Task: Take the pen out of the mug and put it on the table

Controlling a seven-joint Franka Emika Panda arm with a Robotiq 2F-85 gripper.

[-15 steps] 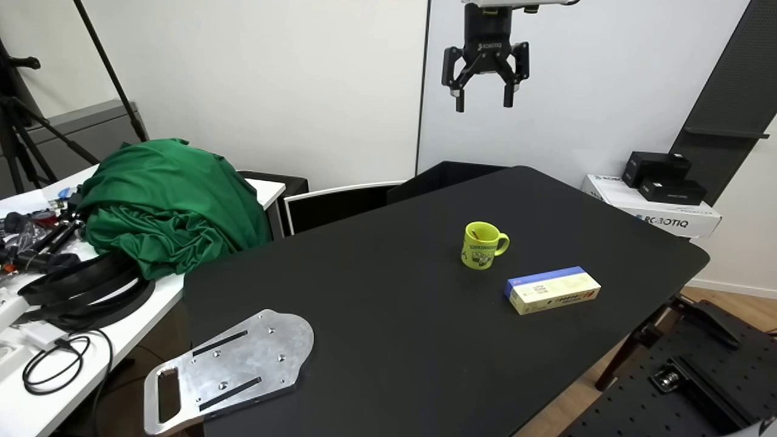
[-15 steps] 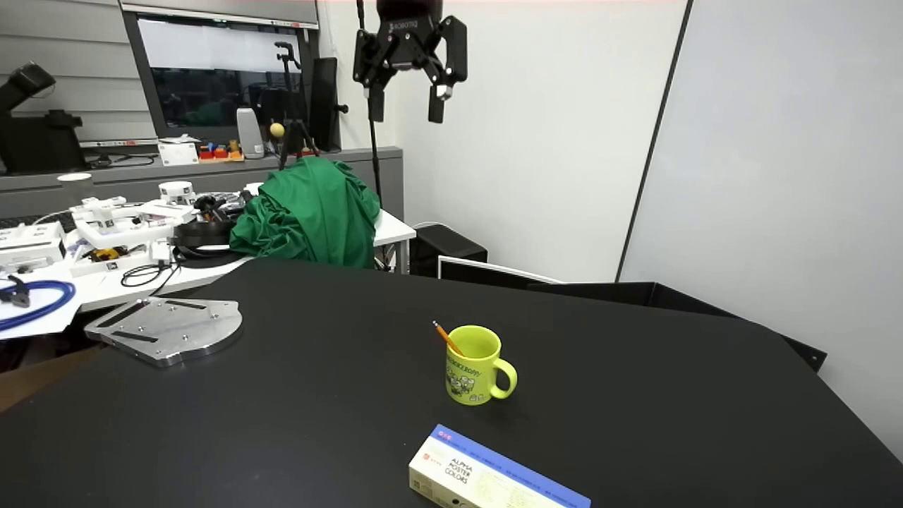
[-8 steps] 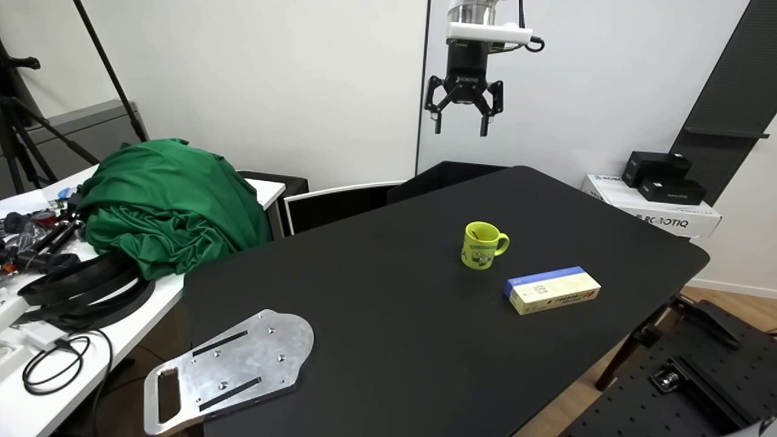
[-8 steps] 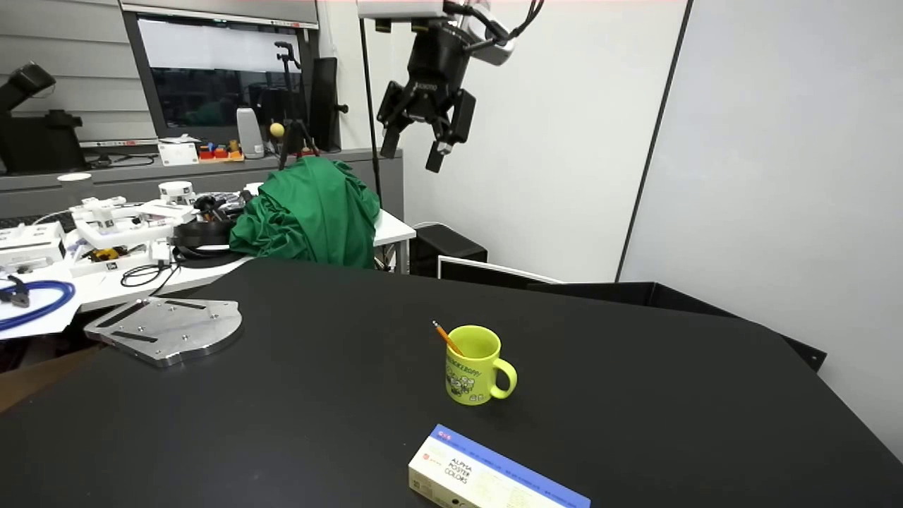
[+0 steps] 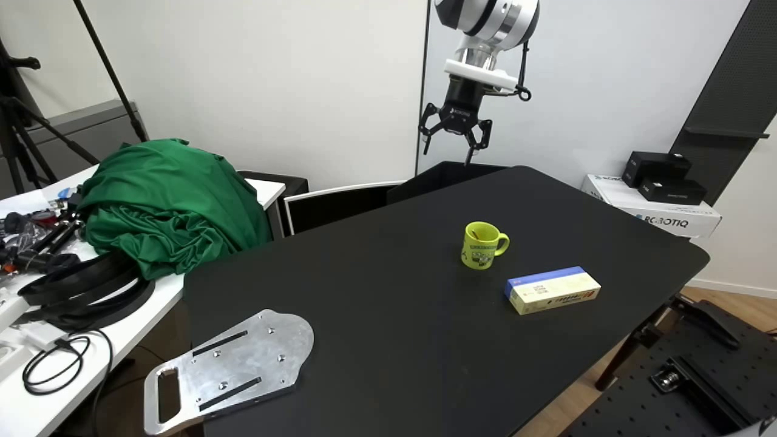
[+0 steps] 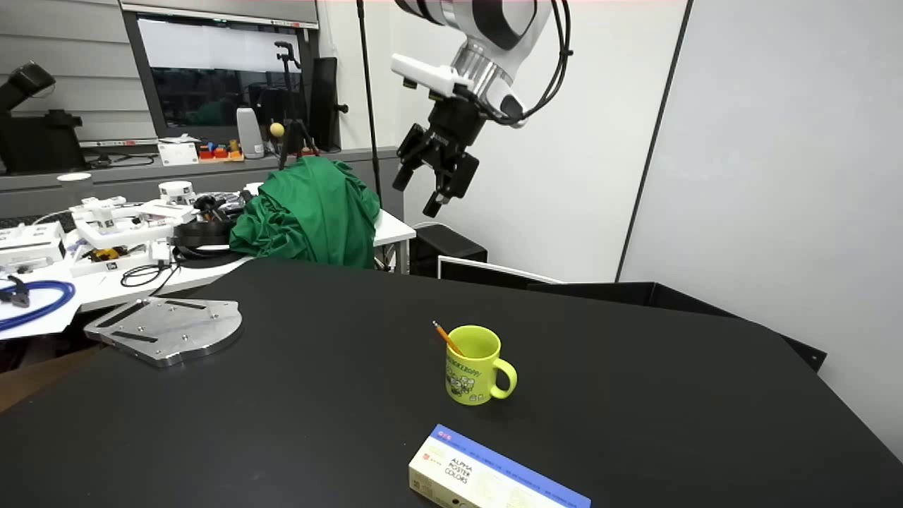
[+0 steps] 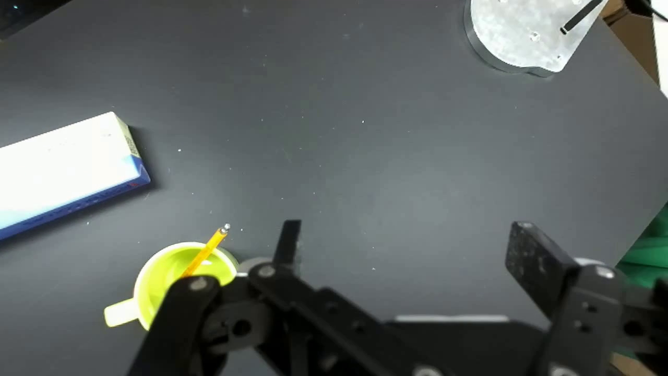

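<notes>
The yellow-green mug (image 5: 478, 254) stands upright on the black table (image 5: 376, 303), and it also shows in an exterior view (image 6: 470, 379) with its handle out to the side. An orange pen that looks like a pencil (image 6: 446, 337) leans in the mug, its end above the rim. In the wrist view the pen (image 7: 206, 253) leans over the rim, and the mug (image 7: 156, 271) is at the lower left, partly hidden by a gripper linkage. My gripper (image 7: 406, 230) is open and empty. It hangs tilted, high above the table level, in both exterior views (image 5: 447, 156) (image 6: 415, 199).
A yellow-and-blue flat box (image 5: 552, 291) lies near the mug. A silver metal plate (image 5: 243, 358) lies at the table's edge. A cluttered white desk (image 5: 54, 388) with a green cloth (image 5: 170, 200) stands alongside. A white-edged dark panel (image 5: 346, 206) stands behind the table.
My gripper has come down and tilted, shifting a little left in an exterior view, with more of the arm now showing. It stays open. The mug, pen and box have not moved.
</notes>
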